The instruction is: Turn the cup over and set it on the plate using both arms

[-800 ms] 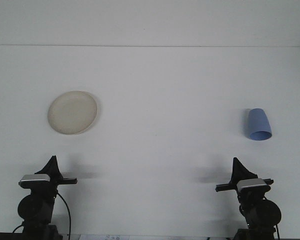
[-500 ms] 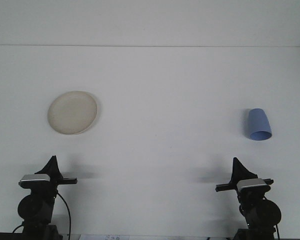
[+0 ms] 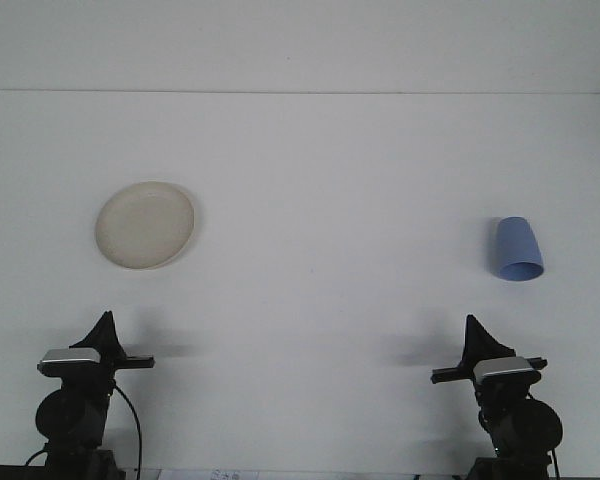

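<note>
- Blue cup point(image 3: 519, 250) lies on its side on our desk point(image 3: 330, 200), well apart from the empty plate point(image 3: 145, 224).
- Left pincer point(image 3: 102, 335) and right pincer point(image 3: 475, 338) grip nothing; both are pressed together.
- We judge nothing done.

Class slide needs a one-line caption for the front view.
Blue cup on its side at right, cream plate at left, both arms parked near.

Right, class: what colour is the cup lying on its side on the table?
Light blue; the cup shows clearly in the front view, on the right side.
</note>
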